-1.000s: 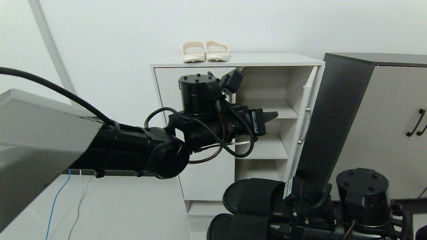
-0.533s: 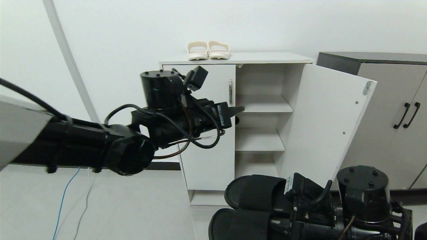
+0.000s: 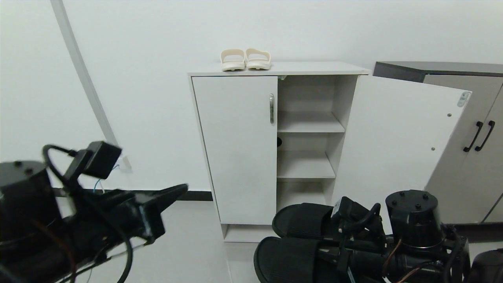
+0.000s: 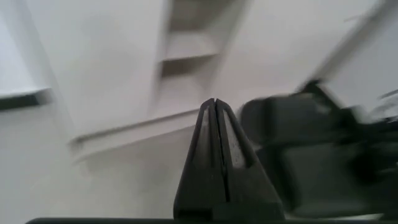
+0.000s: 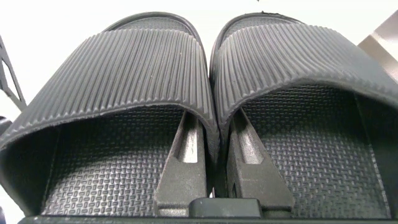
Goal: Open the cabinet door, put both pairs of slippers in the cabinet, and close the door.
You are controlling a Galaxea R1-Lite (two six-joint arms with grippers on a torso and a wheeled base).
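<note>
Grey cupboard point(image 3: 459, 184) with black handles point(image 3: 472, 136)

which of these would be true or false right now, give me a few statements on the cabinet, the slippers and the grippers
1. The right door of the cabinet stands open. True.
2. The cream slippers lie on top of the cabinet. True.
3. The right gripper is shut on the black slippers. True.
4. The left gripper holds a slipper. False: it is shut and holds nothing.
5. The left door is open. False: it is closed.
6. The black slippers sit on a shelf inside. False: they are held low in front of the cabinet, outside it.
</note>
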